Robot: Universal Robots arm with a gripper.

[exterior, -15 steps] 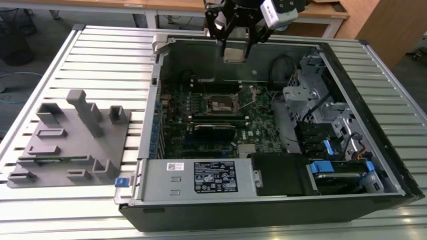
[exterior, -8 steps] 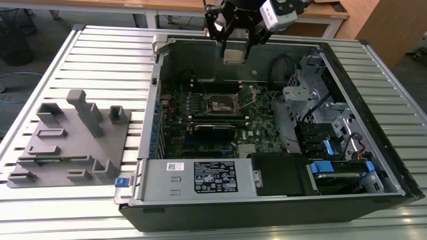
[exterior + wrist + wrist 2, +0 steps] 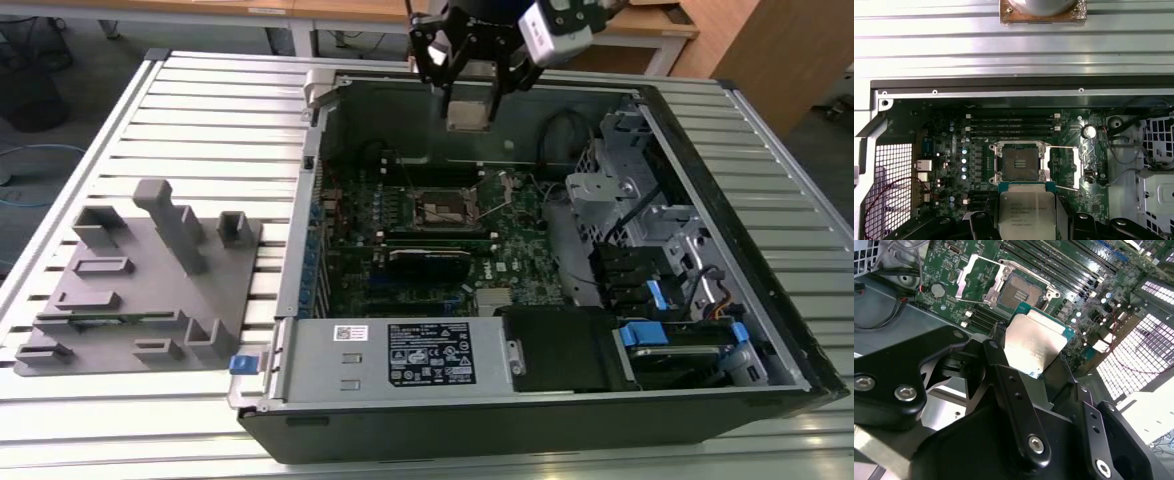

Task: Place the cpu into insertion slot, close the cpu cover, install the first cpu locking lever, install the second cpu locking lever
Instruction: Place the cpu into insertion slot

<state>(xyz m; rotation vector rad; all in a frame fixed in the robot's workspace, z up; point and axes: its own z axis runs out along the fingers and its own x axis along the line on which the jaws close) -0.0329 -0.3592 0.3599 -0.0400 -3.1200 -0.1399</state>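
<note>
My gripper (image 3: 470, 98) hangs above the motherboard in the open computer case, shut on the cpu (image 3: 467, 116), a small silver-topped square chip. In both wrist views the cpu (image 3: 1036, 342) (image 3: 1026, 212) sits flat between the black fingers (image 3: 1004, 375), high over the green motherboard. The insertion slot (image 3: 445, 208) (image 3: 1021, 290) (image 3: 1019, 164) lies bare with its dark centre exposed. The cpu cover (image 3: 974, 280) (image 3: 1066, 167) is swung open beside the slot, and thin wire levers stand raised around it.
A power supply (image 3: 400, 360) with a white label fills the case's near side, with drive bays (image 3: 641, 230) at the exterior view's right. Long black memory slots (image 3: 1011, 125) run beside the socket. A grey fixture tray (image 3: 134, 280) rests on the slatted table (image 3: 160, 120).
</note>
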